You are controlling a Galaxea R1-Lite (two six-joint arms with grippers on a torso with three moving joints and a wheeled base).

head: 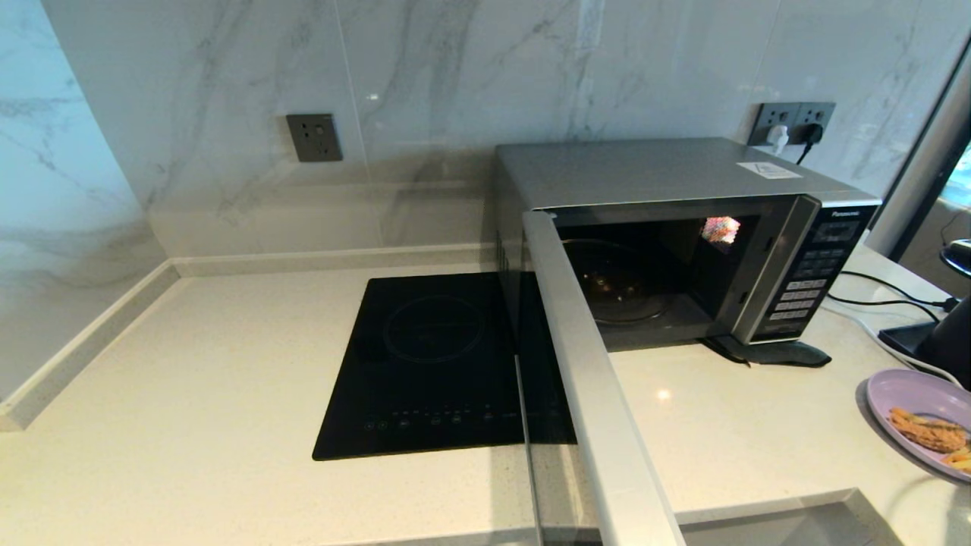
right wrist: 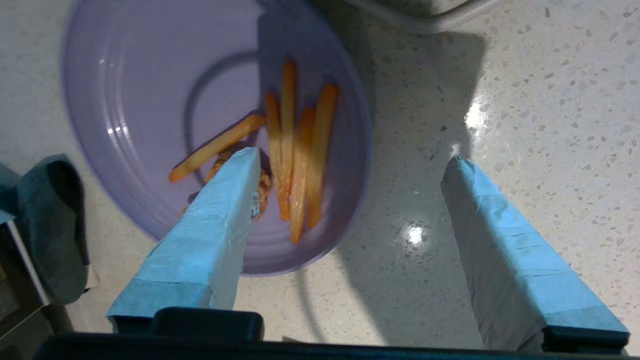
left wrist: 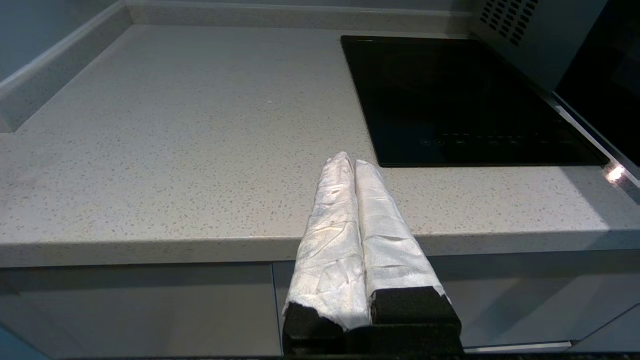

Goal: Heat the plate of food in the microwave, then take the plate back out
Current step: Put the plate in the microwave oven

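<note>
The silver microwave (head: 683, 174) stands at the back right of the counter. Its door (head: 592, 364) is swung wide open toward me, and the glass turntable (head: 614, 288) inside is bare. The lilac plate of food (head: 922, 421) rests on the counter at the far right, in front of the microwave. My right gripper (right wrist: 350, 157) hangs open above the plate (right wrist: 150, 125), one finger over the fries (right wrist: 295, 150) and the brown breaded piece (right wrist: 262, 185), the other over bare counter. My left gripper (left wrist: 350, 160) is shut on nothing, high above the counter's front edge.
A flat black induction hob (head: 440, 364) is set into the counter left of the open door. Cables (head: 880, 303) run along the counter right of the microwave. A dark pad (head: 774, 353) lies at its foot. A sink rim (head: 796, 516) shows at the front right.
</note>
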